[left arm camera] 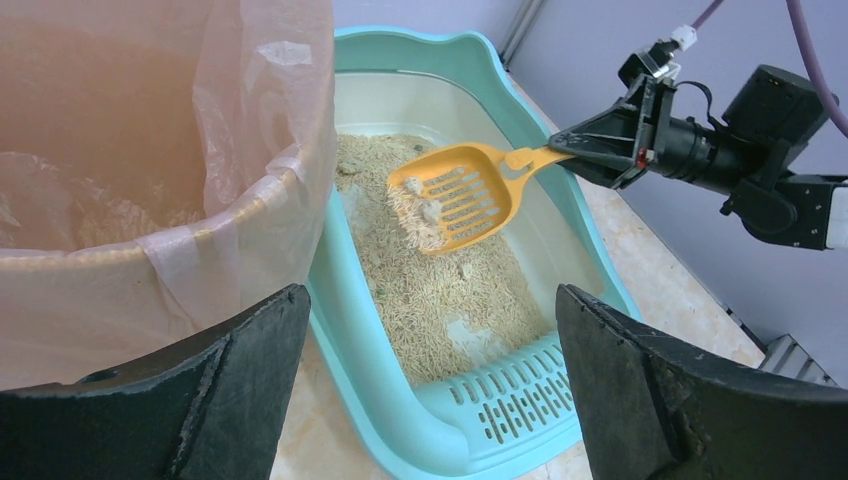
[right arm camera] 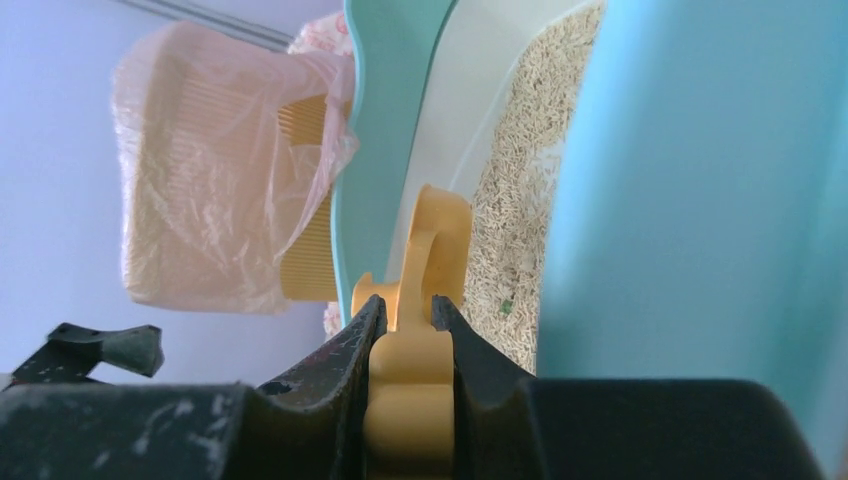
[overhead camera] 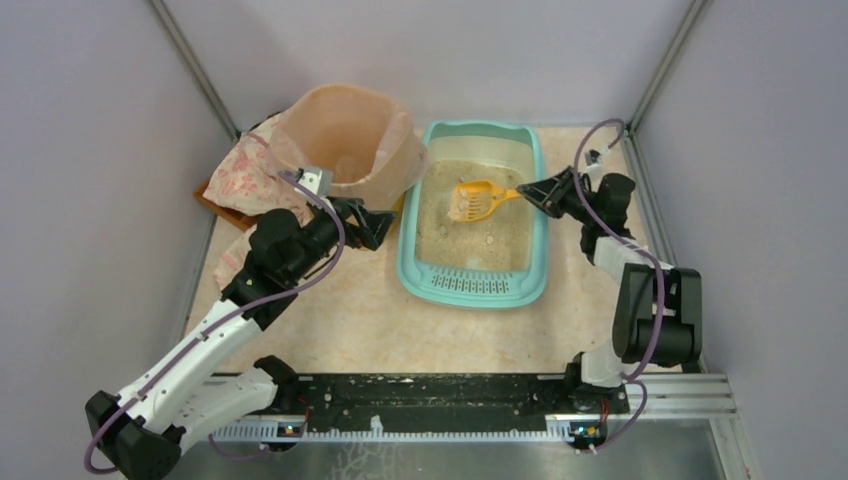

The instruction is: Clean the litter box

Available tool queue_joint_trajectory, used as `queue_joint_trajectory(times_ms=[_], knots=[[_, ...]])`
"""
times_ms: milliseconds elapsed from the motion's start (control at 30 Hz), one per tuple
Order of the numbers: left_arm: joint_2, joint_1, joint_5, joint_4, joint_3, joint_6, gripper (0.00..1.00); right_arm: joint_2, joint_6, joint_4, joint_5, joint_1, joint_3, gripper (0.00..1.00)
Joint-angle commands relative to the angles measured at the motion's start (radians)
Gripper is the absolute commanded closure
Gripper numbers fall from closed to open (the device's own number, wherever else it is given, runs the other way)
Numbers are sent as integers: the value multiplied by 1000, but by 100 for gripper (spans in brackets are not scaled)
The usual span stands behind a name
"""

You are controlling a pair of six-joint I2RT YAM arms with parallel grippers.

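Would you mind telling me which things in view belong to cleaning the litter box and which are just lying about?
Part of the job: litter box; yellow scoop carrying clumps, clamped in the right gripper; bag-lined bin beside the box; left gripper, open, near the bin.

Just lying about: floral cloth beside the bin; brown board partly under that cloth.

Teal litter box (overhead camera: 472,286) at centre frame, its slotted grille the same mint shade, with pale beige litter (overhead camera: 480,238) inside. Bright yellow-orange scoop (overhead camera: 475,200) over it, striped with slots. Upper left, a translucent peach bag (overhead camera: 340,140), and beside it a cloth (overhead camera: 245,170) in white with a pink floral print. Cream, faintly marbled counter (overhead camera: 400,330). Left pincer (overhead camera: 385,226) black, right pincer (overhead camera: 530,190) black, purple cables (overhead camera: 655,265) looping at the right.
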Motion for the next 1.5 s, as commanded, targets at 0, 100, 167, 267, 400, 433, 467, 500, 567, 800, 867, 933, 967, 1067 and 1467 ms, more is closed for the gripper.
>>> queue_joint_trajectory(times_ms=[0,100,167,267,400,433,467,500,567,800,867,933,967,1067,1467], knots=[[-15,-5,26,3,12,-3,2,-54,211,362,-141,-113,-108,100],[-16,-5,38,0,19,-10,3,-54,296,491,-163,-182,-177,100],[-20,-6,43,-6,26,-11,3,-47,343,571,-170,-202,-204,100],[-22,-5,41,-22,38,-8,3,-20,395,656,-148,-203,-231,100],[-19,-5,41,-23,39,-3,3,54,530,889,-145,-157,-241,100],[-15,-5,45,-24,41,-5,3,69,569,937,-138,-168,-249,100],[-12,-5,47,-25,43,-8,3,78,595,963,-134,-186,-254,100],[-13,-5,53,-28,43,-13,3,84,609,975,-129,-199,-258,100],[-18,-6,56,-30,39,-20,3,88,599,963,-127,-196,-254,100],[-19,-6,55,-16,23,-32,3,109,590,915,-121,-207,-257,100],[-16,-5,60,-6,14,-38,3,127,601,935,-143,-165,-233,100],[-8,-5,57,3,7,-37,3,122,590,909,-143,-134,-233,100],[-4,-5,57,3,8,-39,3,109,579,882,-123,-153,-247,100],[-8,-5,64,-7,15,-45,3,78,523,772,-93,-203,-268,100],[-73,-5,44,-38,-11,-61,3,-124,261,343,-64,-135,-219,100]])
